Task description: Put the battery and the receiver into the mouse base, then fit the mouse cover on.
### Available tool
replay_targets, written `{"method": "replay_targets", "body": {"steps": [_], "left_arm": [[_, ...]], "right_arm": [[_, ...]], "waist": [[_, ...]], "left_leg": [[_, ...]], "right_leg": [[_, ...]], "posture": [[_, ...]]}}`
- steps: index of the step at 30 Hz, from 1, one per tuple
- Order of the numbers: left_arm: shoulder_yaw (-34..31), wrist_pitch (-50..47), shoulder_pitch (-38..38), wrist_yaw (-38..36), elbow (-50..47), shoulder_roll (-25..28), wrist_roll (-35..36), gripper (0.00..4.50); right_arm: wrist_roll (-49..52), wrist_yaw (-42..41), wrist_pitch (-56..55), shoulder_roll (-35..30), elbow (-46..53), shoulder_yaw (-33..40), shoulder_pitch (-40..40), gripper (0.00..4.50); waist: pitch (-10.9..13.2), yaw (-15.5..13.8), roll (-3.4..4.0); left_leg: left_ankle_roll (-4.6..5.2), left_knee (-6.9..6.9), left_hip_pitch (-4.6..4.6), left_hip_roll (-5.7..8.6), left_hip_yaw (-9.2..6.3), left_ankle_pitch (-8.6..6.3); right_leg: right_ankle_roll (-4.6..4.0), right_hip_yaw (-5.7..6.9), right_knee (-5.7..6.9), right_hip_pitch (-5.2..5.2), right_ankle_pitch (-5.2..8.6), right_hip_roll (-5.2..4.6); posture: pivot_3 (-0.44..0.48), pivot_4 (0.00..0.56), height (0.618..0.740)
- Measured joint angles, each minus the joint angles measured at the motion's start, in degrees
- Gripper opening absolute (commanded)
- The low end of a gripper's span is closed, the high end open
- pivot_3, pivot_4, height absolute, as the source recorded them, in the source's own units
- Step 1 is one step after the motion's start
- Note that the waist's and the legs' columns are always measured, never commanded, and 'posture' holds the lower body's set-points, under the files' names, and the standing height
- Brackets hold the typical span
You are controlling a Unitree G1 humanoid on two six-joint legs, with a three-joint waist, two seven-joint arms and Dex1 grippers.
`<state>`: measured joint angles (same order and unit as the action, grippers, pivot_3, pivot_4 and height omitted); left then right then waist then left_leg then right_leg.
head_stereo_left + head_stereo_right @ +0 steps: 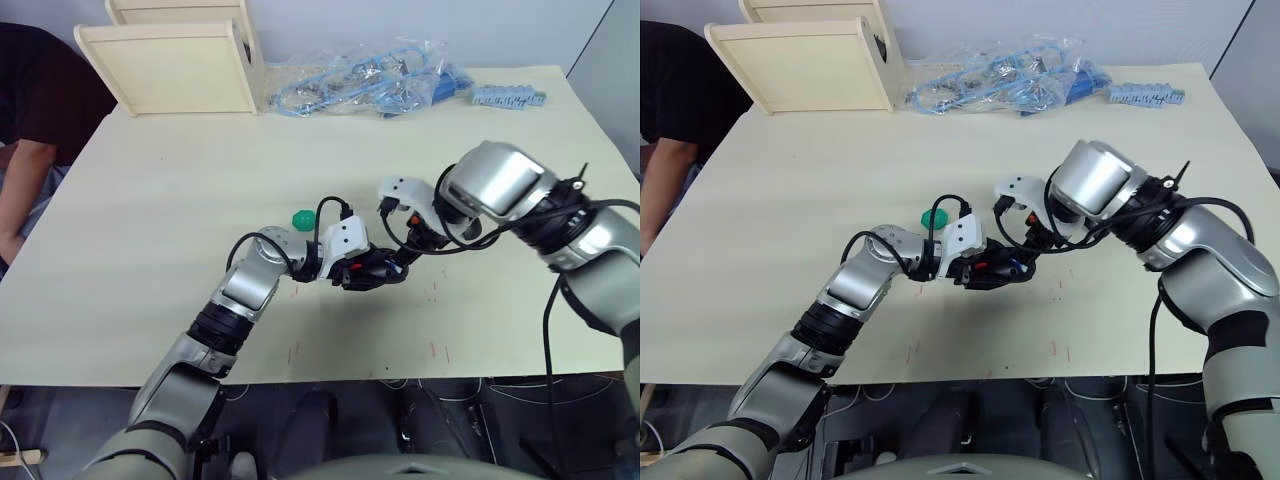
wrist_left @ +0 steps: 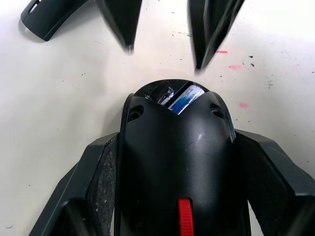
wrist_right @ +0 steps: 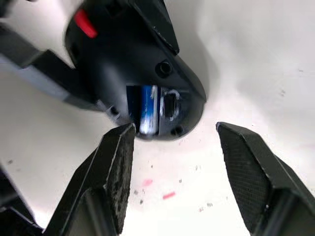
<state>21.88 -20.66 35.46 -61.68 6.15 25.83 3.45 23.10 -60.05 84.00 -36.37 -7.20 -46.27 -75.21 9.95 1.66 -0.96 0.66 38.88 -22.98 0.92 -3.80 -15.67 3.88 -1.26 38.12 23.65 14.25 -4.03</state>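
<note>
The left gripper (image 2: 174, 196) is clamped on the mouse base (image 2: 177, 157), one finger against each flank, holding it just above the table (image 1: 150, 220) near the middle. The battery (image 2: 187, 97) lies seated in the open compartment at the base's far end, at about 3 o'clock from the gripper, and a small dark slot sits just beside it; whether the receiver fills that slot cannot be told. A red patch (image 2: 184, 216) shows on the base near the wrist.

The right gripper (image 3: 172, 162) faces that same end with its jaws wide apart, one finger (image 3: 115, 167) close beside the battery, holding nothing.

The left forearm reaches toward 2 o'clock; the right arm bends back in from 3 o'clock.

The mouse cover (image 2: 49, 19) lies on the table beyond the base. A green disc (image 1: 303, 218) rests at 11 o'clock of the grippers. At 12 o'clock are wooden trays (image 1: 180, 60) and a bag of blue parts (image 1: 370, 75). A person's arm (image 1: 25, 190) is at 9 o'clock.
</note>
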Motion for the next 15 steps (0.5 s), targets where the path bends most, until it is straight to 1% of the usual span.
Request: {"method": "replay_targets", "body": {"steps": [2, 4, 5, 6, 9, 10, 12, 13, 14, 15], "left_arm": [[0.01, 0.0, -0.02, 0.03, -0.01, 0.01, 0.02, 2.99], [0.02, 0.0, -0.04, 0.06, -0.01, 0.03, 0.02, 2.99], [0.03, 0.04, -0.05, 0.1, -0.02, 0.02, 0.06, 2.99], [-0.01, 0.05, -0.05, 0.09, -0.01, 0.06, 0.07, 2.99], [0.04, 0.04, -0.02, 0.09, -0.03, 0.1, 0.09, 2.99], [0.02, 0.04, -0.02, 0.08, -0.03, 0.14, 0.1, 2.99], [0.16, -0.03, 0.03, 0.16, -0.04, 0.03, 0.09, 2.99], [0.16, -0.03, 0.0, 0.17, -0.07, 0.04, 0.1, 2.99], [0.06, -0.19, 0.01, 0.17, -0.06, 0.2, 0.19, 2.99], [0.05, -0.19, 0.01, 0.17, -0.06, 0.23, 0.19, 2.99]], "right_arm": [[1.41, -0.4, 0.63, -3.58, 4.45, 2.69, 0.98, 2.89], [2.08, 0.2, 0.09, -5.06, 7.3, 6.57, 3.85, 2.89], [2.87, 1.36, -1.36, -6.01, 10.66, 11.45, 8.35, 2.89], [3.01, 1.55, -1.56, -6.18, 11.07, 11.8, 8.94, 2.89], [3.68, 3.57, -4.78, -7.86, 16.34, 18.37, 16.13, 2.89], [3.75, 3.8, -5.07, -7.96, 16.62, 18.88, 16.7, 2.89], [3.32, 6.61, -12.25, -8.55, 21.32, 26.17, 25.16, 2.89], [3.28, 6.9, -13.18, -8.51, 21.9, 27.1, 26.46, 2.89], [3.15, 9.57, -20.31, -7.47, 25.19, 33.15, 35.99, 2.89], [3.15, 9.63, -20.51, -7.42, 25.22, 33.27, 36.18, 2.89]], "waist": [[0.0, -0.02, 0.0], [-0.01, -0.04, -0.01], [-0.01, -0.1, -0.02], [-0.01, -0.11, -0.01], [-0.01, -0.25, -0.01], [0.0, -0.24, -0.01], [-0.02, -0.45, -0.04], [-0.02, -0.47, -0.04], [-0.01, -0.46, -0.04], [-0.01, -0.42, -0.02]], "left_leg": [[0.01, 0.0, 0.0, 0.0, -0.01, 0.0], [0.01, 0.0, 0.0, -0.01, -0.04, -0.01], [0.01, -0.01, 0.0, -0.01, -0.03, -0.01], [0.01, -0.01, 0.0, -0.01, -0.01, -0.01], [0.01, -0.01, -0.01, -0.01, 0.0, -0.01], [0.01, -0.01, 0.0, -0.01, 0.03, -0.01], [0.02, -0.01, 0.0, -0.02, 0.0, -0.01], [0.01, -0.01, 0.01, -0.02, 0.0, -0.01], [0.01, -0.01, 0.02, -0.03, 0.09, -0.01], [0.01, -0.01, 0.04, -0.03, 0.12, -0.01]], "right_leg": [[0.0, 0.01, 0.0, -0.01, 0.0, 0.0], [0.0, 0.04, -0.03, -0.04, 0.0, 0.0], [0.0, 0.03, -0.02, -0.05, 0.0, 0.0], [0.0, 0.01, -0.02, -0.04, 0.0, -0.01], [0.01, 0.01, -0.03, -0.04, 0.0, -0.01], [0.01, -0.02, -0.02, -0.03, 0.0, -0.01], [0.01, 0.02, -0.04, -0.08, 0.0, 0.0], [0.01, 0.03, -0.05, -0.09, 0.0, 0.01], [0.01, -0.07, 0.0, -0.05, 0.0, 0.0], [0.01, -0.1, 0.01, -0.05, -0.01, 0.0]], "posture": [[0.0, 0.15, 0.74], [0.0, 0.15, 0.74], [0.0, 0.15, 0.74], [0.0, 0.15, 0.74], [0.0, 0.15, 0.74], [0.0, 0.15, 0.74], [0.0, 0.15, 0.74], [0.0, 0.15, 0.74], [0.0, 0.15, 0.74], [0.0, 0.15, 0.74]]}}
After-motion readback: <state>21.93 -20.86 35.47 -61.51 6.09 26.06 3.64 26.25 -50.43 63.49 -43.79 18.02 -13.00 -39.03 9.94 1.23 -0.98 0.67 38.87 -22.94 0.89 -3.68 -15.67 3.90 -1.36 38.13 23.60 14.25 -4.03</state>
